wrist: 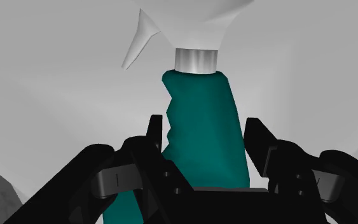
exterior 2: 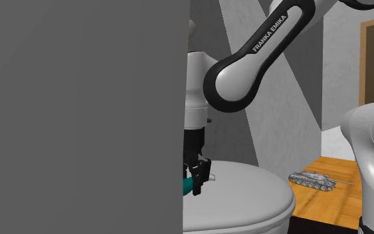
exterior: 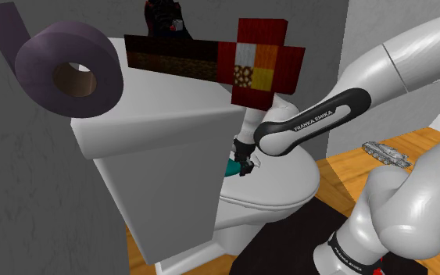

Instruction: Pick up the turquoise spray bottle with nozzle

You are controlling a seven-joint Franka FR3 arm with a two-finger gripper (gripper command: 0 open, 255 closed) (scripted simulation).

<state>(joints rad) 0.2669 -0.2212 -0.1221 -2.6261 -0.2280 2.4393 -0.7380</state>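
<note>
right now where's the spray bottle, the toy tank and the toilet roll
spray bottle [wrist: 203, 121], wrist view, on its teal body below the grey collar
toy tank [exterior 2: 311, 179], second exterior view, on its hull
toilet roll [exterior: 105, 55], shoulder view, on its outer wound side

Pincer [exterior 2: 196, 185] at teal bottle [exterior 2: 187, 187], tank [exterior 2: 315, 179] rt.

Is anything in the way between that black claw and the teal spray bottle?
Nothing visible does. The jaws of the gripper stand either side of the teal spray bottle, which lies on the white toilet lid.
</note>
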